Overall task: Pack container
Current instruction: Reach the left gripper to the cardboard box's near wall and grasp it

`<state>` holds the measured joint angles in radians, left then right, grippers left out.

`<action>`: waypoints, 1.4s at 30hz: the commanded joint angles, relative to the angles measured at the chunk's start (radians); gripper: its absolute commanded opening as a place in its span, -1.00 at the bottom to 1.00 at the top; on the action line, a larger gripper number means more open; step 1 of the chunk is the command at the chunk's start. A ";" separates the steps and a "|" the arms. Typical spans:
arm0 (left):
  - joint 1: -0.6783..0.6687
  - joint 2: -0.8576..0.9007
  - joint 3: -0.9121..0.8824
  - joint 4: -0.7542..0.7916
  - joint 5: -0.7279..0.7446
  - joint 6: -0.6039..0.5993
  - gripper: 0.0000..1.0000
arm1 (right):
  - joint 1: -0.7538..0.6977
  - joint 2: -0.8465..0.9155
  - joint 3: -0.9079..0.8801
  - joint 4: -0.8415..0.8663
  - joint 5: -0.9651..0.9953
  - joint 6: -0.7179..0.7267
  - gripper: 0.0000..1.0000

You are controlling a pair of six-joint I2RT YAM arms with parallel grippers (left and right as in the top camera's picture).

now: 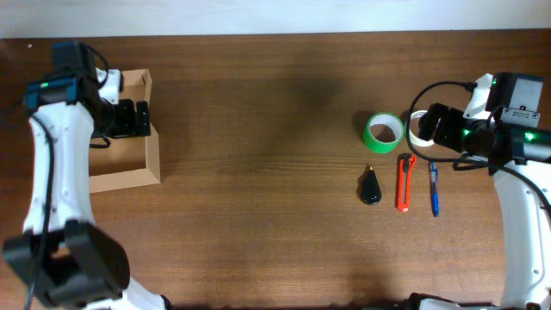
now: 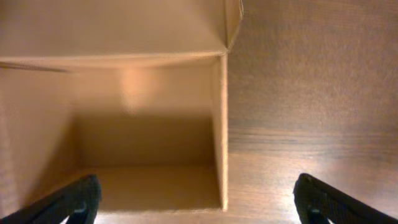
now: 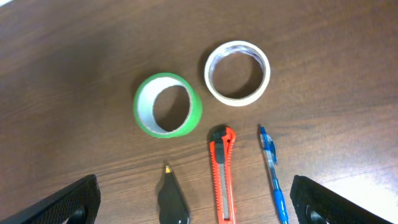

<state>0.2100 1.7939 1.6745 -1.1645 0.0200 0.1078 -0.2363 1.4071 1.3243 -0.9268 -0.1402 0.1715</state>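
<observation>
The container (image 1: 153,159), an open tan cardboard box, sits at the table's left end with nothing visible inside. My left gripper (image 1: 138,119) hovers open over its right part. In the left wrist view the left gripper (image 2: 199,202) straddles the box wall (image 2: 219,124): one finger is over the box floor, the other over the table. My right gripper (image 1: 435,127) hangs open at the right end, holding nothing. In the right wrist view the right gripper (image 3: 193,202) is above the loose items.
On the table at the right lie a green tape roll (image 1: 370,138) (image 3: 194,109), a white tape roll (image 1: 415,136) (image 3: 264,74), an orange utility knife (image 1: 405,182) (image 3: 222,180), a blue pen (image 1: 434,188) (image 3: 272,168) and a small black tool (image 1: 371,187) (image 3: 171,199).
</observation>
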 commanded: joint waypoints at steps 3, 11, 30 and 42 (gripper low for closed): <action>0.002 0.064 0.008 0.004 0.071 -0.009 0.91 | -0.014 0.024 0.023 -0.005 0.002 0.020 0.98; 0.001 0.111 0.007 -0.001 0.071 -0.009 0.89 | -0.014 0.048 0.023 -0.001 0.002 0.020 0.98; -0.013 0.286 0.007 0.008 0.069 -0.052 -0.81 | -0.014 0.058 0.023 0.026 0.021 0.021 0.98; -0.213 0.286 0.032 0.011 0.019 -0.303 -0.96 | -0.014 0.058 0.023 0.025 0.020 0.021 0.98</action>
<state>0.0727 2.0647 1.6772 -1.1503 0.0376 -0.0849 -0.2443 1.4601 1.3243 -0.9051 -0.1322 0.1848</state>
